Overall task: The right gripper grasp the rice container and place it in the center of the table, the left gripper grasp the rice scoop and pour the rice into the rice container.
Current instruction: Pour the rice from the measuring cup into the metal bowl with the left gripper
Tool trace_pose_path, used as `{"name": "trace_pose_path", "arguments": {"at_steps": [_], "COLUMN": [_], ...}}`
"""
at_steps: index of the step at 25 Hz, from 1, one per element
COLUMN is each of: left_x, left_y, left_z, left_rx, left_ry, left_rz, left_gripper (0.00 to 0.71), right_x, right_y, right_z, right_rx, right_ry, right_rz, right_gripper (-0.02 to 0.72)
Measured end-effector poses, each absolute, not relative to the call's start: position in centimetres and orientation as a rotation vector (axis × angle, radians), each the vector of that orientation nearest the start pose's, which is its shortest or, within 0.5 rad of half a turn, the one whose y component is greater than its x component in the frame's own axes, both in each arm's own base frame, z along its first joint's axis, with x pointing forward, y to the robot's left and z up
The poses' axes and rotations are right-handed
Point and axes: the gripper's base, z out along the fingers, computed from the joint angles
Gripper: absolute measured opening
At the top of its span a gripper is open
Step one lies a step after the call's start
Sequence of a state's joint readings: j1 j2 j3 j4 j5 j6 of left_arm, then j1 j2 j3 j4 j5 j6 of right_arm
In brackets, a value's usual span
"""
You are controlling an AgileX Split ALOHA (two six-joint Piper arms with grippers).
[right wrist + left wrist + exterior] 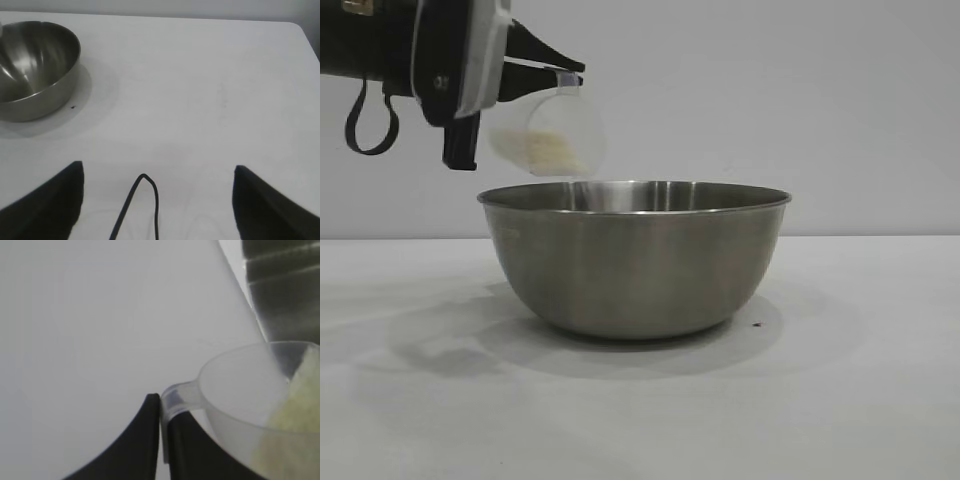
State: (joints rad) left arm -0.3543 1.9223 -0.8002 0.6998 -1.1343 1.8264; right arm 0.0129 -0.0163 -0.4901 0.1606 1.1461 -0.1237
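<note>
Above the bowl's (635,258) left rim, the scoop (552,135) is held tilted by its handle in the closed left gripper (560,70), rice (560,152) banked toward the bowl, while the right gripper (158,200) is parked well apart, jaws wide and empty.

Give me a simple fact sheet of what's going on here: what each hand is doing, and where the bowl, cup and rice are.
left hand: shut on the handle of the rice scoop, above the bowl's left rim
rice scoop: tilted toward the bowl
rice: in the scoop, gathered at its lower side
rice container: upright on the table; no rice seen inside
right hand: open, holding nothing, off to the side of the bowl
</note>
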Motion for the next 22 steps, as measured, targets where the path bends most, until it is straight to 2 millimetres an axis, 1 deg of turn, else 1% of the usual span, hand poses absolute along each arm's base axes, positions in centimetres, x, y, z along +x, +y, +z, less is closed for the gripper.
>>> {"name": "trace_pose_path", "arguments": {"at_steps": [14, 22], "left_x": [30.5, 30.2], "left_y": [-18.1, -18.2], "left_z": [16.7, 16.5], "left_rx": [1.685, 1.686], "left_ry": [-0.341, -0.412], "left_rz": [1.052, 1.049], "left_gripper": [0.0, 0.0], "right_x": [-1.1, -1.1], "right_y": [1.4, 1.4], "right_z": [26.9, 26.9], "right_rx": [-0.162, -0.162], "right_ry": [2.107, 2.107], "right_rz": [0.143, 0.143], "right_gripper": [0.545, 0.545]}}
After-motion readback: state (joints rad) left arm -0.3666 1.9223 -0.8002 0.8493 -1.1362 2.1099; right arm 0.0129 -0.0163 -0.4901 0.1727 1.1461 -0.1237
